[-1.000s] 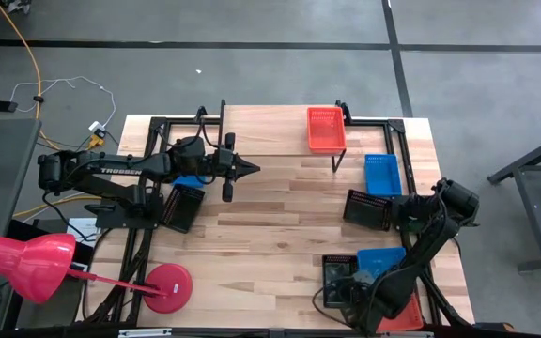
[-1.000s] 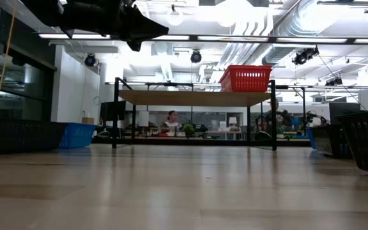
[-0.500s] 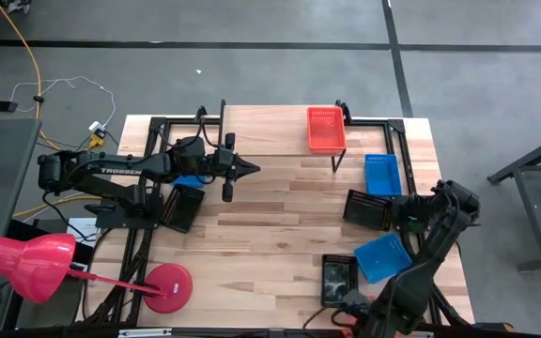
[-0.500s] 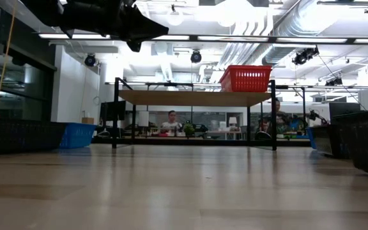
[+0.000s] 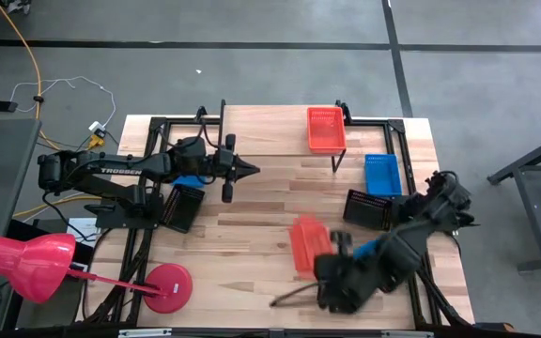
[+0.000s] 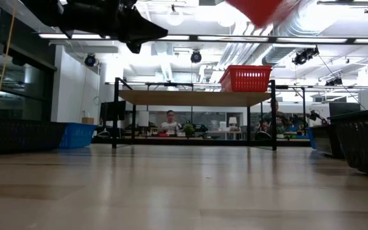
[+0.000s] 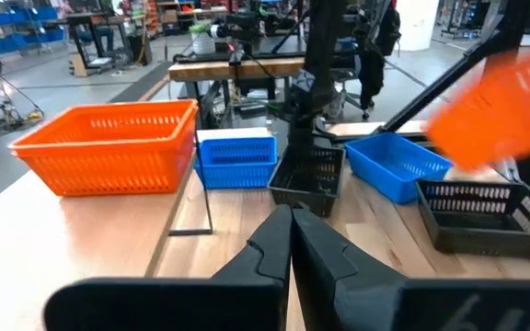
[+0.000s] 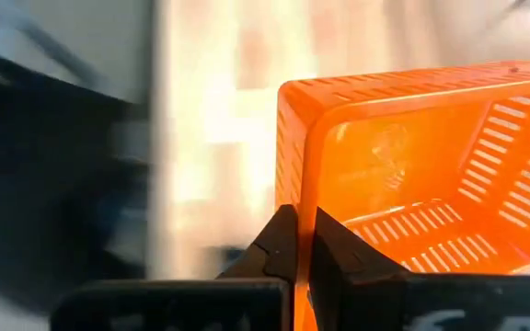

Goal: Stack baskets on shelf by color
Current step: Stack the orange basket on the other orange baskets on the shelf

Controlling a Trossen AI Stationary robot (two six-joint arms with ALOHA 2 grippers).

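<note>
So far one red basket (image 5: 326,129) sits on the shelf (image 5: 270,117); right gripper (image 8: 299,241) fingers pinch a second red basket (image 5: 304,244); left gripper (image 5: 248,170) fingers are pressed together.

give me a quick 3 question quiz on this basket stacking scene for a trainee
1. True or false: the right gripper is shut on the rim of a red-orange basket.
2. What colour is the basket on the shelf? A) blue B) black C) red-orange
3. Fill in: the left gripper hangs over the table with its fingers ____ and holds nothing.

Key: 1 true. 2 C, the shelf basket is red-orange. 3 shut.
</note>
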